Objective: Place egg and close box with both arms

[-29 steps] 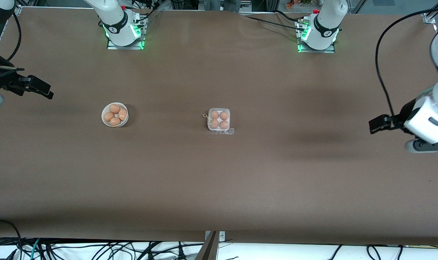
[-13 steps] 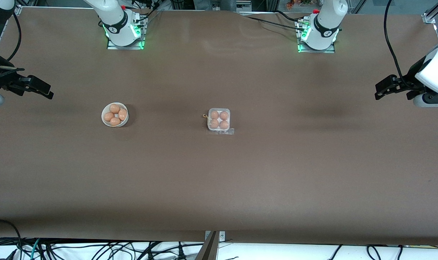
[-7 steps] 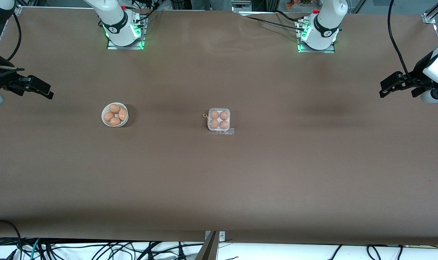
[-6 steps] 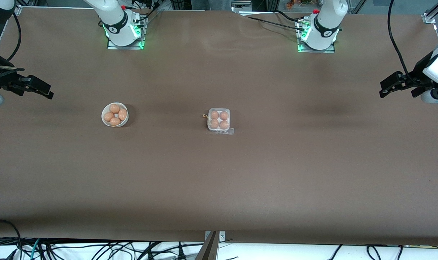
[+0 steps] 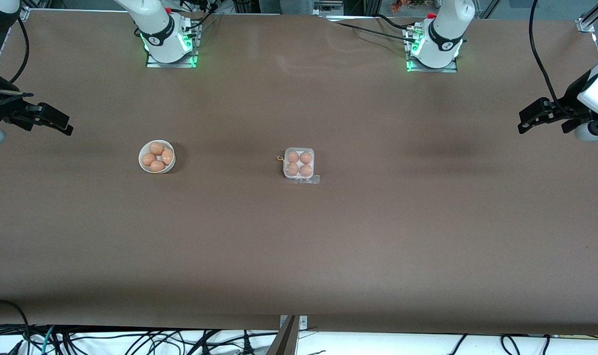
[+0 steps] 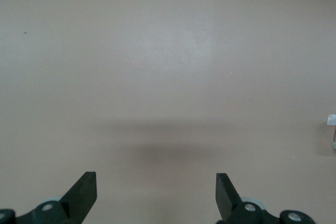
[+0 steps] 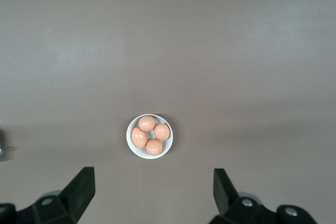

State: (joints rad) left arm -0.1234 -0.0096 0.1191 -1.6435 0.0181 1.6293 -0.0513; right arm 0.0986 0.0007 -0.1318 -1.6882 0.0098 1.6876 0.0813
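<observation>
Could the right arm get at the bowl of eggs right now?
Probably yes. The right gripper hangs with its fingers spread wide over bare table at the right arm's end, and nothing stands between it and the white bowl, whose four eggs lie uncovered.

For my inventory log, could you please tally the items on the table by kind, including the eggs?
Eggs: 8, with 4 in the box and 4 in the bowl
Boxes: 1
Bowls: 1
Total: 10

box [image 5: 299,163]: clear plastic | bowl [image 5: 143,164]: glossy white | table [image 5: 299,246]: matt brown
</observation>
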